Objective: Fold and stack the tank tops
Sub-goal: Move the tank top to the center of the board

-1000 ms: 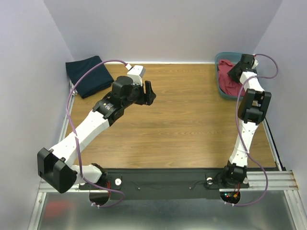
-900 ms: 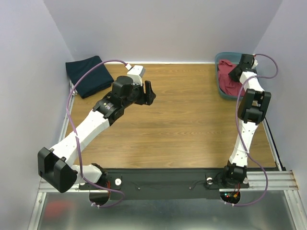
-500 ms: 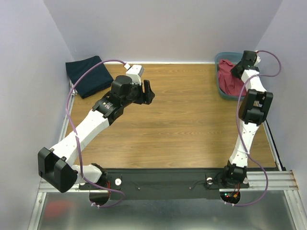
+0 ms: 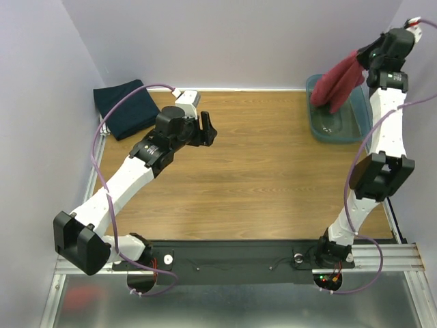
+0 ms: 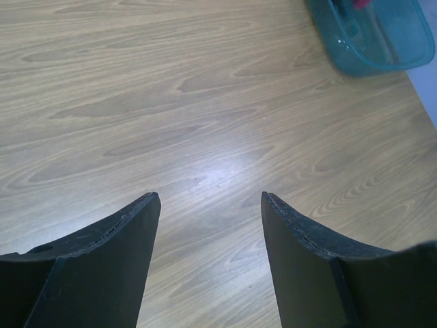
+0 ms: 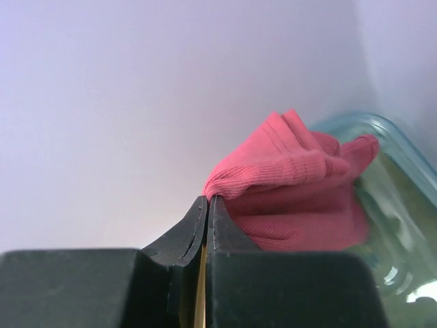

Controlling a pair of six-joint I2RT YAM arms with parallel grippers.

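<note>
Wood table [image 4: 273, 178]: navy tank top [image 4: 126, 108] folded, far-left corner. Right gripper [image 6: 209, 201] jaws pinch maroon tank top [image 4: 339, 85], hanging over tub [image 4: 351, 130]. Left gripper [image 5: 208, 201] jaws wide, empty. Maroon fold and stacking remain.

Visible are one maroon tank top [image 4: 339, 83], one navy tank top [image 4: 126, 109], one blue tub [image 4: 338, 130], one left arm [image 4: 126, 178], one right arm [image 4: 386, 123].

Maroon top [image 4: 339, 82], navy top [image 4: 126, 109], teal tub [image 4: 333, 128]

Upper right of the overhead view: the hanging maroon top [image 4: 339, 83] hides the far rim of the blue tub [image 4: 336, 127]. The left wrist view's upper right edge crops that tub, leaving one red scrap.
</note>
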